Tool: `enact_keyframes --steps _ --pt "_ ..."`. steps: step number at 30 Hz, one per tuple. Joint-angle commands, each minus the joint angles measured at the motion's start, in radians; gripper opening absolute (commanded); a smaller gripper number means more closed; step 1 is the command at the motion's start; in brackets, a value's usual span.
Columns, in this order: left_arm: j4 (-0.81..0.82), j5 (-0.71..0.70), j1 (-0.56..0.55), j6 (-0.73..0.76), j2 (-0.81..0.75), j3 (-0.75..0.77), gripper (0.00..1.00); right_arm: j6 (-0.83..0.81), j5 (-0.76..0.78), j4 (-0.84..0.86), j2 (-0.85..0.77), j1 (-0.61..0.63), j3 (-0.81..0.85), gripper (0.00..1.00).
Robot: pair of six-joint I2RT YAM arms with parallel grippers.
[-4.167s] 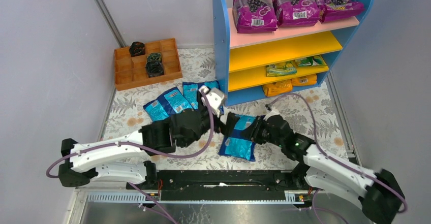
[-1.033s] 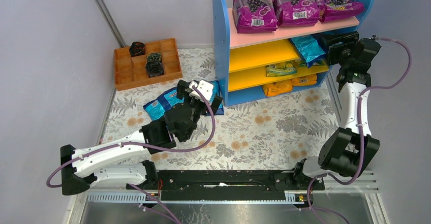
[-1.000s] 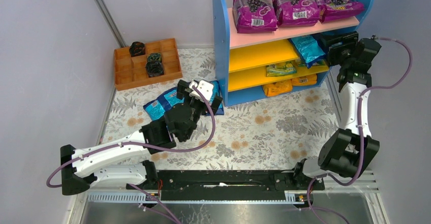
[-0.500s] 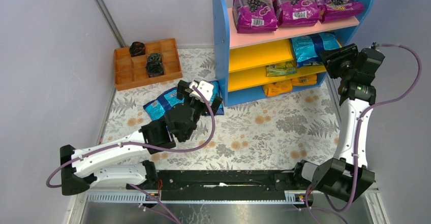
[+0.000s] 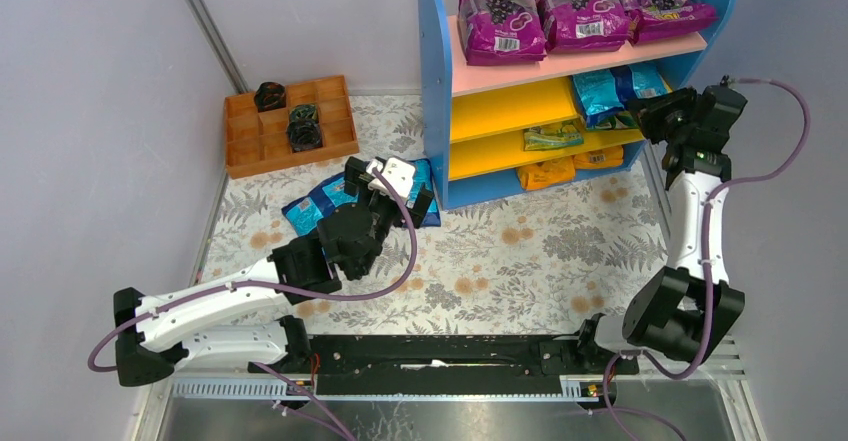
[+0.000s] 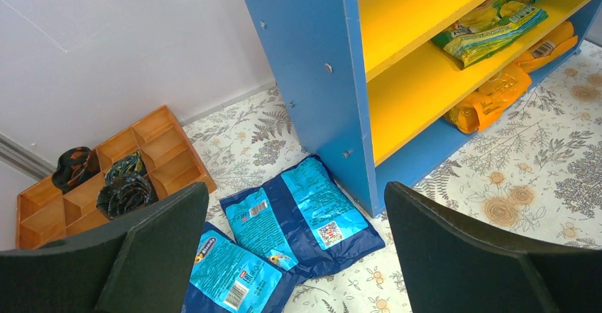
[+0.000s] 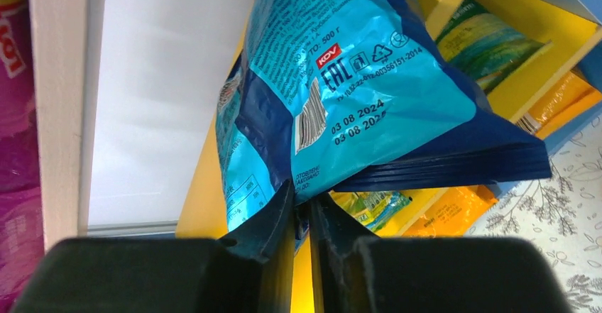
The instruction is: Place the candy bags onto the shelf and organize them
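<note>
The right pincer [image 7: 302, 217] is pressing its two fingers almost together, leaving only a thin slit. The near edge of a blue candy bag [image 7: 334, 64] is sitting caught in that slit, so the rest of the bag is fanning out straight ahead of the fingertips. The bag is lying at the right end of the upper yellow board [image 5: 510, 109] of the shelf [image 5: 436, 91], under the pink board [image 5: 520, 74] that is carrying three purple bags [image 5: 581, 11]. A green-yellow bag [image 7: 490, 47] and orange bags [image 5: 545, 173] are lying on the tiers beneath it. The right arm is reaching far forward along the shelf's right side, its long link stretching away from the base and its wrist bending left, so that the pincer is pointing in at the board's front right corner. The left pincer [image 5: 393, 183] is standing spread wide and holding nothing. It is hovering above several blue bags on the mat [image 6: 312, 203], which are lying overlapped just beside the shelf's left blue panel; in the wrist view they are showing between and below its fingers, apart from them. The left arm is held high, running from its base at the near left diagonally toward the foot of the shelf. An orange tray [image 5: 245, 151] is sitting by the far wall, well to the left.
</note>
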Motion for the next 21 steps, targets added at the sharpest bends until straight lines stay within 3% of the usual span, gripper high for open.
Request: enact_keyframes --steps 1,14,21 --pt "0.035 0.013 0.001 -0.01 -0.024 0.042 0.99 -0.008 -0.022 0.099 0.035 0.0 0.105 0.16" --pt "0.035 0.011 0.001 -0.008 -0.019 0.042 0.99 0.016 -0.035 0.143 0.175 0.0 0.239 0.16" --pt "0.035 0.007 0.001 -0.005 -0.013 0.041 0.99 0.019 -0.026 0.158 0.2 0.003 0.229 0.16"
